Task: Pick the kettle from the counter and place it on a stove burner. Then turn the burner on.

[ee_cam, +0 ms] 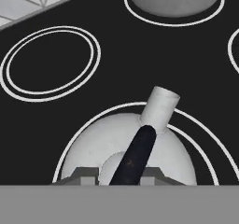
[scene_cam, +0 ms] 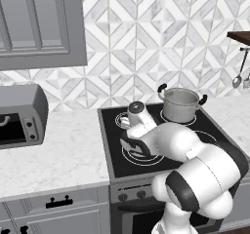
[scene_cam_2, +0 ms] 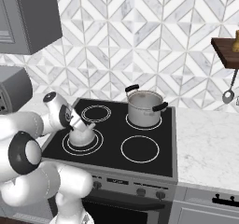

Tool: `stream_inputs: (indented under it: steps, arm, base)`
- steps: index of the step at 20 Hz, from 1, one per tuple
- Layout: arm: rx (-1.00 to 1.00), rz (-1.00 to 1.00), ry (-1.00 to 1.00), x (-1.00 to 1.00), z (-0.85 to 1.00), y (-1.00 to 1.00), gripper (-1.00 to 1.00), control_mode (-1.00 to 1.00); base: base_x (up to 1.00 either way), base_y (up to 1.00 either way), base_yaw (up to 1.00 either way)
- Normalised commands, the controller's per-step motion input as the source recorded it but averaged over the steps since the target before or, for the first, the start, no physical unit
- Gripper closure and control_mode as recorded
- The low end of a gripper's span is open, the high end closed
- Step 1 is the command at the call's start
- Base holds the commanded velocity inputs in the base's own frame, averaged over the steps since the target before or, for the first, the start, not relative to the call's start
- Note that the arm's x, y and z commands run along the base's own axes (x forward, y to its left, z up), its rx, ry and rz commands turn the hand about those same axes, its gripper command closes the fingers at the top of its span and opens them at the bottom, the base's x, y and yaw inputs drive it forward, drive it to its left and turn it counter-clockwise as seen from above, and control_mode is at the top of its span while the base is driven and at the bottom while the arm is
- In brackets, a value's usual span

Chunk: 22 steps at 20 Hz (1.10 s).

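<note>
Squat silvery-white kettle (ee_cam: 126, 148) with black arched handle sits inside the largest double-ring burner (scene_cam_2: 83, 141) | two-finger gripper (ee_cam: 119, 177) closed around handle, steadying placement | black glass cooktop (scene_cam_2: 112, 129)

Take the steel pot (scene_cam_2: 145, 107) as landmark. It blocks the back ring of the cooktop (scene_cam_2: 112, 160) on its side, black side handles jutting out. In front of it the single-ring circle (scene_cam_2: 140, 149) lies bare — free passage. Beside that, the kettle (scene_cam_2: 82, 134) sits on the stove burner (scene_cam_2: 95, 145) under the pincer (scene_cam_2: 79, 125) (jaws hidden). Behind the kettle, the smaller double ring (ee_cam: 50, 62) is clear.
</note>
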Motion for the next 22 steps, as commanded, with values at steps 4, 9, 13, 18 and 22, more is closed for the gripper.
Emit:
stream_inputs:
  steps: [4,9,13,18,22]
  arm:
    - [0.00,0.00,0.00,0.00,-0.03,-0.03,1.00,-1.00]
    - [0.00,0.00,0.00,0.00,0.00,0.00,-1.00,-1.00]
    - [0.00,0.00,0.00,0.00,0.00,0.00,-1.00,-1.00]
    - [0.00,0.00,0.00,-0.02,0.07,0.00,-1.00,-1.00]
    - [0.00,0.00,0.00,-0.02,0.39,0.00,-1.00,-1.00]
  base:
    - [0.00,0.00,0.00]
    - [0.00,0.00,0.00]
    - [0.00,0.00,0.00]
    - [0.00,0.00,0.00]
    - [0.00,0.00,0.00]
